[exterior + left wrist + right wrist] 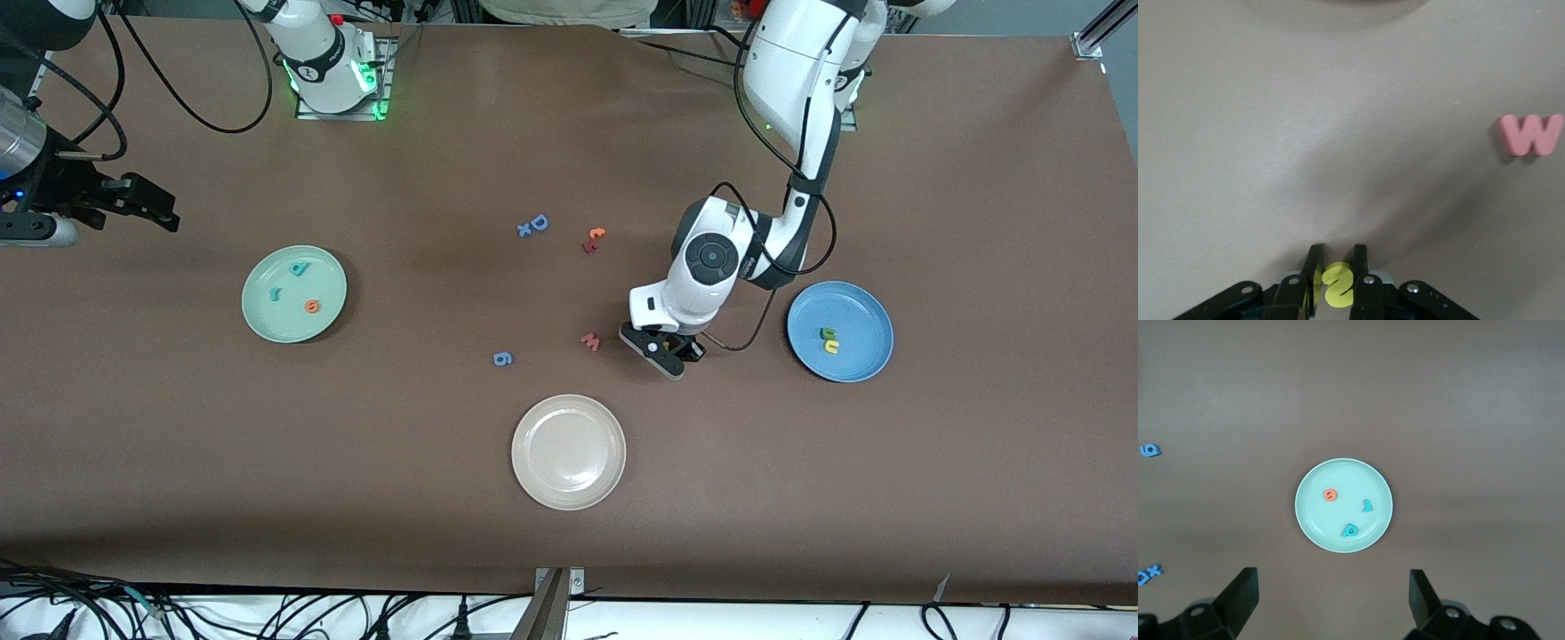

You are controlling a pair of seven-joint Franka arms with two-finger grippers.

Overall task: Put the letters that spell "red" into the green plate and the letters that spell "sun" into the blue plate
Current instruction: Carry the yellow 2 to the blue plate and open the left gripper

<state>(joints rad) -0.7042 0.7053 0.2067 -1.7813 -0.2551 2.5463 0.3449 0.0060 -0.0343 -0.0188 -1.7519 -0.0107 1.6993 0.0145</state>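
My left gripper (1336, 283) is clamped on the yellow s (1337, 285), down at the brown table (800, 498), just beside the pink w (591, 341). Foam letter: judged very light, soft, thin; pinched by its outer edges, so squeeze gently. Blue plate (867, 307) lies at 3 o'clock from it, holding two letters (829, 340). Green plate (1313, 520) holds three. My right gripper (1331, 600) waits, spread wide, above it. The tabletop looks matte, with plenty of room.

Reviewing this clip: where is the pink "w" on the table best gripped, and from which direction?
From straight above: the pink w lies flat on the table, so only its thin outer edges offer a hold. Set the jaws across its narrower span. No other letter touches it.
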